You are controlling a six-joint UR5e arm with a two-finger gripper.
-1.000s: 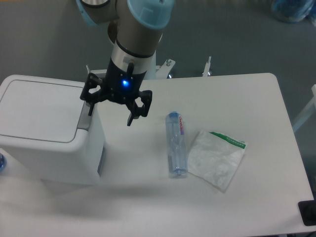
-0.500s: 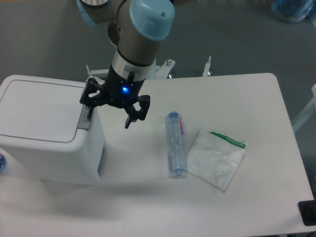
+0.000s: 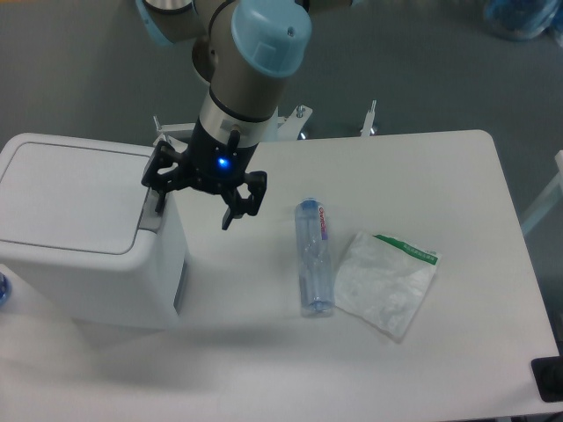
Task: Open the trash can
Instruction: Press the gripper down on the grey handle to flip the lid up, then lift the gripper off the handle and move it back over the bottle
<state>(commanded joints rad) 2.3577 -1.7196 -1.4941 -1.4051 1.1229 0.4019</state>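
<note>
The trash can is a large white boxy bin at the table's left, its flat lid down. Its grey push tab runs along the lid's right edge. My gripper is open and empty, fingers spread and pointing down. The left finger is at the top of the grey tab; whether it touches is unclear. The right finger hangs over the table to the right of the bin.
A clear plastic bottle lies right of the gripper. A crumpled clear plastic bag with a green strip lies beside it. A blue object peeks out at the left edge.
My gripper has shifted slightly left and down, bringing the left finger closer to the grey tab. The lid has not moved.
</note>
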